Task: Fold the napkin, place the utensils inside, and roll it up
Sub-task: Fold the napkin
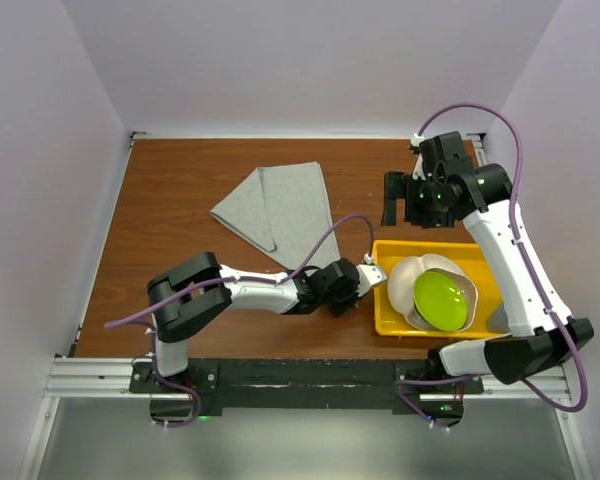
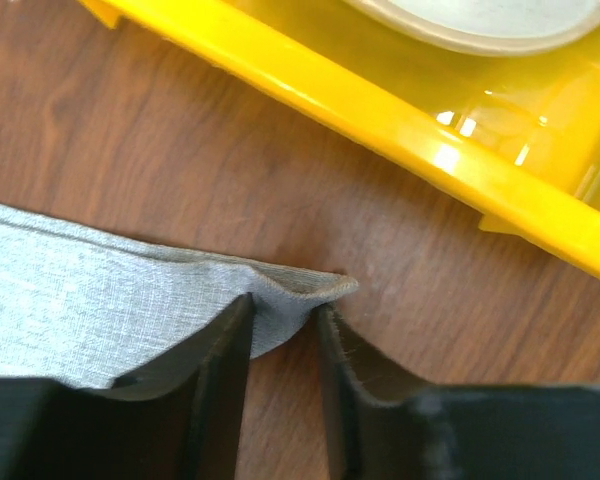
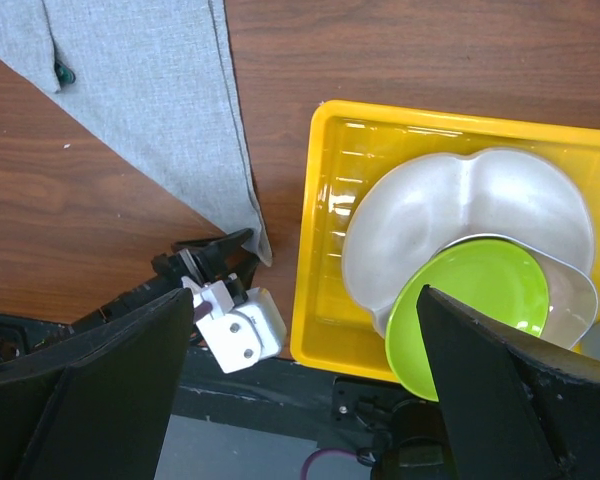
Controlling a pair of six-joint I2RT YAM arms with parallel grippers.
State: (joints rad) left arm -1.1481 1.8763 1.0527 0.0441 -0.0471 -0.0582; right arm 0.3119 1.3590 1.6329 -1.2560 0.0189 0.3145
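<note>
Left gripper [image 2: 283, 305] stood part-closed, pinched bunched corner of light grey cloth napkin [image 2: 100, 290], beside yellow plastic tray [image 2: 380, 110], right gripper [image 3: 305, 295] gaped wide, held nothing

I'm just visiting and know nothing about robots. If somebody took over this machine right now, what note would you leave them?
Left gripper: fingers straddle a corner of the napkin beside the yellow tray. The cloth is puckered between them; a firm grip is unclear.
Right gripper: open, empty, held up near the tray.
Done: the napkin lies on the table with one flap folded over.
Spoon: not visible in any view.
Left to do: finish folding, find and place the spoon, roll up.
</note>
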